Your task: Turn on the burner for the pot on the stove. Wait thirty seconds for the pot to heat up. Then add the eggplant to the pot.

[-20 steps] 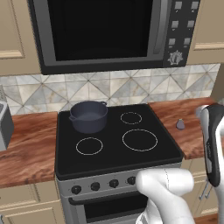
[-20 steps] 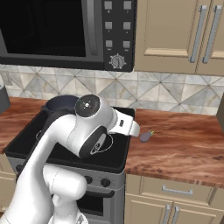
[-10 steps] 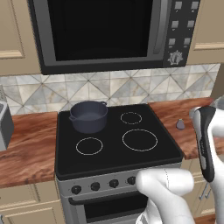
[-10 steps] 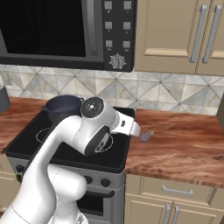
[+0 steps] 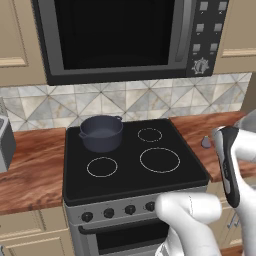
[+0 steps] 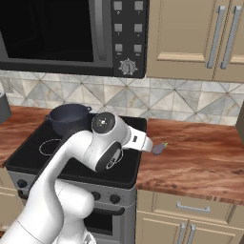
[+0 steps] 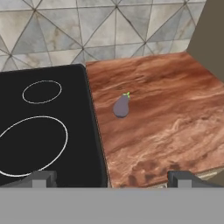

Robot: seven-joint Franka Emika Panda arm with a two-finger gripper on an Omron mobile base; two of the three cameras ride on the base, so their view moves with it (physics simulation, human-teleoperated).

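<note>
The dark blue-grey pot stands on the back left ring of the black stove. All the rings show plain white. Just right of the stove, the tiny grey-purple eggplant lies on the wooden counter. My gripper is open and empty, hovering above the counter's front part and looking down at the eggplant ahead of it. In the right base view my hand reaches toward the eggplant from the left.
Black knobs run along the stove's grey front. A microwave hangs over the stove. A grey appliance sits on the left counter. A dark wall bounds the counter on the right.
My arm has swung a little to the right toward the eggplant. Pot and eggplant have not moved, and the gripper stays open.
</note>
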